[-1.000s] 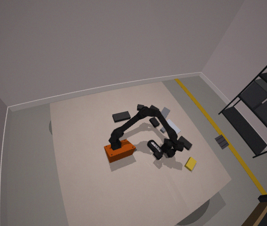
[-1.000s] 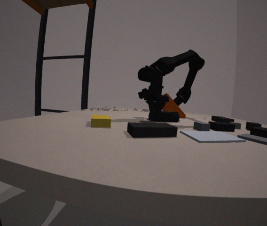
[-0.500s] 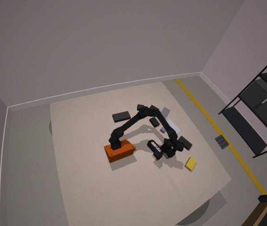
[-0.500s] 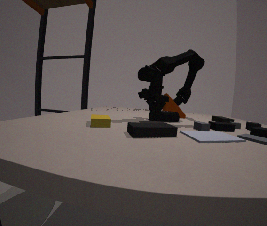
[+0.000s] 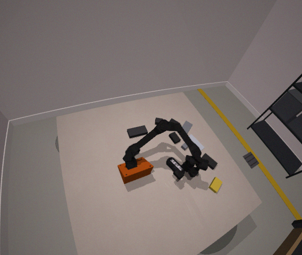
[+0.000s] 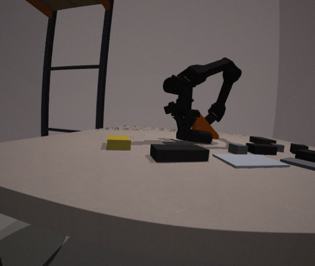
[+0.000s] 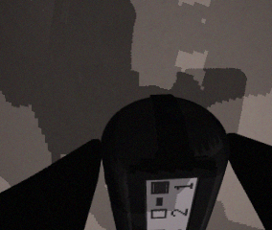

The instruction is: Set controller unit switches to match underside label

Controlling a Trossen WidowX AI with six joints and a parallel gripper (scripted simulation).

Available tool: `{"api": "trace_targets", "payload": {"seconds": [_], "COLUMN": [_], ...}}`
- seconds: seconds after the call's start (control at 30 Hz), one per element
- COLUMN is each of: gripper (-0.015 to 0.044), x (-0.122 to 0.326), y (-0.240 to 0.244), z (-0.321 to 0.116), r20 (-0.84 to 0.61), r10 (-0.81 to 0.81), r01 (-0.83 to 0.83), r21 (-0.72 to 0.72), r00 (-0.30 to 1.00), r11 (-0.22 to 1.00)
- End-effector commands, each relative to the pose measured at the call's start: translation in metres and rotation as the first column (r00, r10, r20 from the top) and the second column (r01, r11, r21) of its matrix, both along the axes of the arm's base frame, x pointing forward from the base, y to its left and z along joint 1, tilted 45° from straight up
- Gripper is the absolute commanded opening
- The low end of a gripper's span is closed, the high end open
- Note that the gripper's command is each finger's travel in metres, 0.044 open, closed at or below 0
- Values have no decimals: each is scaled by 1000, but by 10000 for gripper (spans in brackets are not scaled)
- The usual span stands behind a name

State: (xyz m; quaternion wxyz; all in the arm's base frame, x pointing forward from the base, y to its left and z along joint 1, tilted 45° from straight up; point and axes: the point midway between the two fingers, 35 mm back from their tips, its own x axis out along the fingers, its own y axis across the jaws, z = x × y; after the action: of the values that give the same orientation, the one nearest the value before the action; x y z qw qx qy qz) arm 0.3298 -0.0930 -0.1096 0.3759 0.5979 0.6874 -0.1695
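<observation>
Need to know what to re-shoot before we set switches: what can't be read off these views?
- Squares 3 to 6 on the label: wrist, cut off by the bottom edge.
- All label squares: top, too small to read.
- Label, exterior: out of sight at that low angle.
- Switch positions on the unit: top and wrist, hidden by its own body, label side showing; exterior, too dark and small.

A yellow rectangular block (image 5: 215, 185) (image 6: 118, 142) rests on the pale bench (image 5: 101, 214) (image 6: 163, 194), left of center in the exterior frame; the dark grey controller unit (image 5: 175, 168) (image 6: 194, 136) (image 7: 162, 129) lies farther back, right of it, before the orange wedge-shaped base (image 5: 139, 175) (image 6: 206, 129).
</observation>
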Motion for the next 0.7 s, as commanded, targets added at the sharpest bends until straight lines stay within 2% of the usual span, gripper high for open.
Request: {"api": "trace_targets", "payload": {"seconds": [0.0, 0.67], "gripper": [335, 335], "x": [0, -2], "y": [-3, -9], "z": [6, 21], "r20": [7, 6], "r10": [1, 1], "r01": [-1, -1], "r21": [-4, -4], "r00": [1000, 1000], "r11": [1000, 1000]}}
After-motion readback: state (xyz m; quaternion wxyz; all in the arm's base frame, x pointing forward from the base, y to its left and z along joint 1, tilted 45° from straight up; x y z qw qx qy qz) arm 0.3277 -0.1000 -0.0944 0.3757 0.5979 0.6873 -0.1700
